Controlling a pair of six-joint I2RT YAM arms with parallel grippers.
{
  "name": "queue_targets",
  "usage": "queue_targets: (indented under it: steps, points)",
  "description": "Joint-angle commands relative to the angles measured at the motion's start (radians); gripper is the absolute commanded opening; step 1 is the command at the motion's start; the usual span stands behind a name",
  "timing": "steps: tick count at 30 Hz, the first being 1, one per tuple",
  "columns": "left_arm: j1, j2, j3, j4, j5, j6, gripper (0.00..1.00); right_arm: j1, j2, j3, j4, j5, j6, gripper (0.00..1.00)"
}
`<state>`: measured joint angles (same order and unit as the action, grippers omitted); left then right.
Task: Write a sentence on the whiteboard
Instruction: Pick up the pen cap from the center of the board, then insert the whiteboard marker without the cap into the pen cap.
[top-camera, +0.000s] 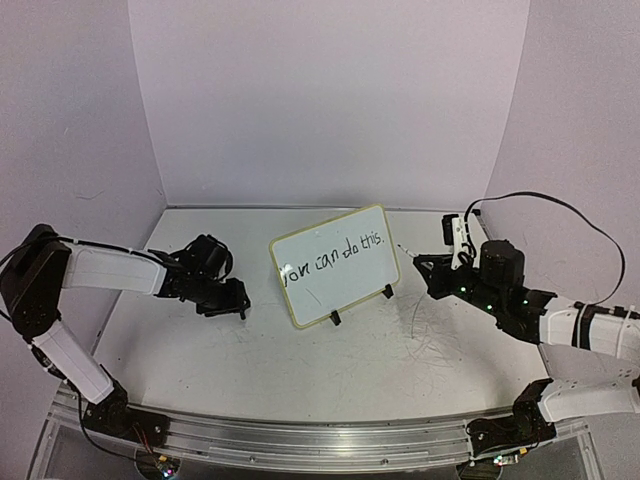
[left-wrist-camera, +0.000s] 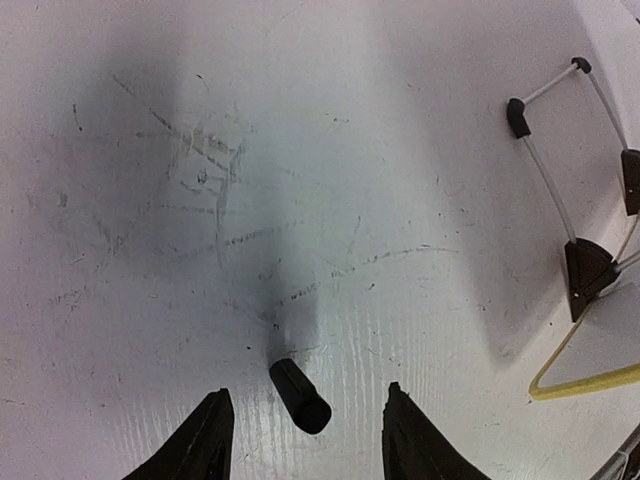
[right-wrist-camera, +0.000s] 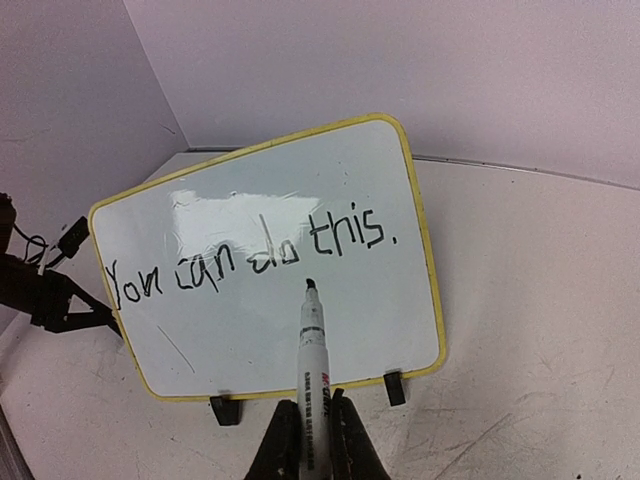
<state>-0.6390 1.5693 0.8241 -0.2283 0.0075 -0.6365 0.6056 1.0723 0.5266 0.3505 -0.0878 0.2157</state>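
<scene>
The whiteboard (top-camera: 335, 265) is being seen near the middle of the counter (top-camera: 300, 370), between the two arms. It is standing on its two small black feet (right-wrist-camera: 224, 410) with the written face turned toward the arms. The sentence (right-wrist-camera: 250, 258), "You can do this.", is being shown in thin black letters across the upper half of the board, rising a little toward the right. A marker (right-wrist-camera: 312, 345) is being held by the right pincer (right-wrist-camera: 312, 410), which is closed tightly on the barrel. The black tip is being pointed at the board, below the gap between "do" and "this", and whether it is touching the surface cannot be told. The left pincer (top-camera: 237, 302) is being held low over the counter to the left of the board, its fingers (left-wrist-camera: 205, 440) standing partly apart. A black cap (left-wrist-camera: 300, 395) is lying on the counter between them, touched by neither finger. Faint grey scribbles (left-wrist-camera: 210, 160) are being seen on the counter beyond the cap.
</scene>
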Motion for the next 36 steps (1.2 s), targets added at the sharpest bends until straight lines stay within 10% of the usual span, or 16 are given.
queue_targets:
  steps: [1,16,23,30,36]
  points:
    - [-0.025,0.059,0.068,-0.009,-0.069,0.020,0.48,-0.001,0.001,0.008,0.033,0.003,0.006,0.00]
    - [-0.050,0.082,0.127,-0.088,-0.141,0.045,0.01,-0.001,0.005,0.020,0.027,-0.001,0.007,0.00]
    - [-0.036,-0.206,0.282,-0.358,-0.300,0.128,0.00,-0.001,0.008,0.059,-0.038,-0.004,-0.056,0.00]
    - [-0.029,-0.392,0.431,-0.247,0.200,0.218,0.00,0.014,0.069,0.128,-0.026,-0.382,-0.135,0.00]
    - [-0.043,-0.346,0.326,0.160,0.638,0.074,0.00,0.164,0.137,0.221,0.011,-0.555,-0.154,0.00]
